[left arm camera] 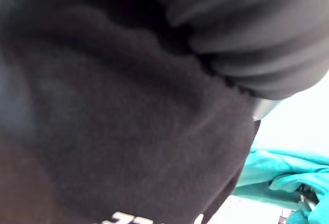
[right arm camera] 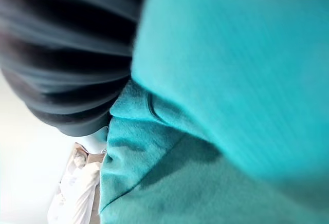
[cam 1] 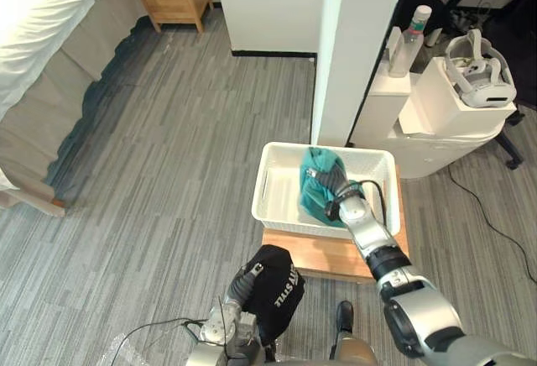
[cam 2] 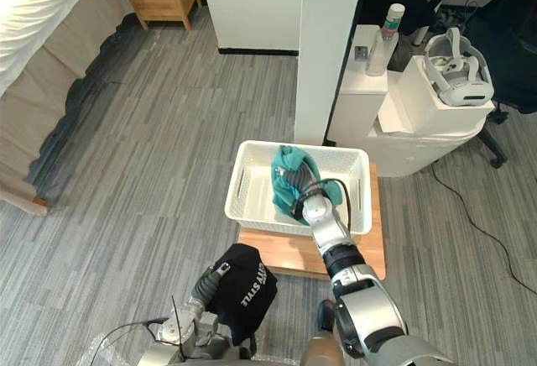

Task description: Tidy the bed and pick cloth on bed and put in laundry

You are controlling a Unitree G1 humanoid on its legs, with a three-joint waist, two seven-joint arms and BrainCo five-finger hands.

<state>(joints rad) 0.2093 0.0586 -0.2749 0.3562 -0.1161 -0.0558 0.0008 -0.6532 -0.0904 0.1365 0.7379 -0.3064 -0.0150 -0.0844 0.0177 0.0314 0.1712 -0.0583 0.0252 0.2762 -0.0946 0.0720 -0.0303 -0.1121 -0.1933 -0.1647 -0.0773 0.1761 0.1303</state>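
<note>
Right hand (cam 1: 336, 190), teal cloth (cam 1: 317, 169) over basket (cam 1: 270, 190); left hand (left arm camera: 247, 54) apparently holding black cloth (cam 1: 275, 290).

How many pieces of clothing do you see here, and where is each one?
2. A teal cloth is in the white basket at the right hand; a black cloth hangs from the left hand. More may be hidden beneath.

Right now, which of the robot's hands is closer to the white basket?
Right. The right hand reaches into the basket, against the teal cloth. The left hand sits short of the basket, nearer the robot, holding a black cloth.
</note>
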